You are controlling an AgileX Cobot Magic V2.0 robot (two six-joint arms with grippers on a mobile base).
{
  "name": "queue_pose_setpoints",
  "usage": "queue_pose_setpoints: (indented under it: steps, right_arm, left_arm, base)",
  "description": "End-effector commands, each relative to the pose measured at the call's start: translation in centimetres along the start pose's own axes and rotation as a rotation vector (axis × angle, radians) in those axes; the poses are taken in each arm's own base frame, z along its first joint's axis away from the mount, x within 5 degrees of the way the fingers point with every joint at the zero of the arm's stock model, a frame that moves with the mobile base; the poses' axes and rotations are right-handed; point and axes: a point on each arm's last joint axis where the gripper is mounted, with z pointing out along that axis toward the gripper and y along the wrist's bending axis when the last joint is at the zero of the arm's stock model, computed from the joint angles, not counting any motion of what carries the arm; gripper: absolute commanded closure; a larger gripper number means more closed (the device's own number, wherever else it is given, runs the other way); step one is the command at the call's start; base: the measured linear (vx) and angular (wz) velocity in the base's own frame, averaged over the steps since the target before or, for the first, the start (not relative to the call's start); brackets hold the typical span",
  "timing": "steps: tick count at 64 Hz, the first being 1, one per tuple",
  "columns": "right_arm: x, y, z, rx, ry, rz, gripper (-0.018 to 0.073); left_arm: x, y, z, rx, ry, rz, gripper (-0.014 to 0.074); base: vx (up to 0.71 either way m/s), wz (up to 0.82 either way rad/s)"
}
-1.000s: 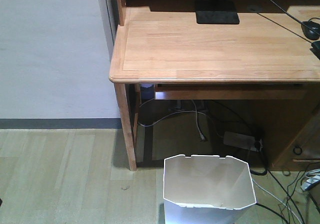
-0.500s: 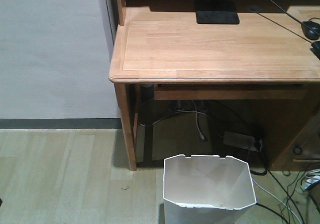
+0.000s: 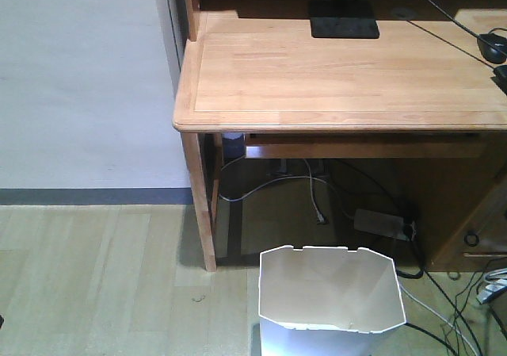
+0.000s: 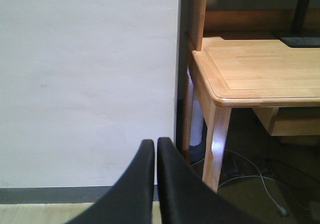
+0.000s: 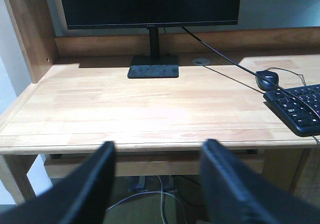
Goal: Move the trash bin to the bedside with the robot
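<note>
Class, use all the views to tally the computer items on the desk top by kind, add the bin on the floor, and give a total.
Monitor: 1
Mouse: 1
Keyboard: 1
Trash bin: 1
Total: 4

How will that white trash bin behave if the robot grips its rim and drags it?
The trash bin looks thin-walled and about empty, so probably light and easy to slide on the smooth floor. The thin rim may flex when pinched. It seems wider at the top, so a high push could tip it.
</note>
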Motion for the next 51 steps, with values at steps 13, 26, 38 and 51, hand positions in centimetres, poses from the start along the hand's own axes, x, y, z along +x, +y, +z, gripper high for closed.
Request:
queue_pose_setpoints:
  steps: [13,26,38,51]
  right_arm:
    - [-1.8,0.0,-0.1,-0.002,-0.097,-0.003,0.0050]
    - [-1.8,0.0,-0.1,0.000,-0.040,-0.025,0.0052]
    - [-3.2,0.0,1.5,-0.001,0.112,-0.015,0.0052]
    - [-3.6,0.1,4.3,-0.006,0.301,-0.009,0.0052]
  left_arm:
    - [-0.1,0.0,0.1,0.004,-0.065,-0.007,0.0602]
    - [-0.1,0.0,0.1,0.004,-0.065,-0.007,0.0602]
    - [-0.1,0.0,0.1,0.004,-0.065,-0.007,0.0602]
    - [-0.1,0.0,0.1,0.004,-0.065,-0.007,0.0602]
  base:
    - [0.00,0.00]
    - [0.00,0.00]
    - [0.00,0.00]
    - [0.00,0.00]
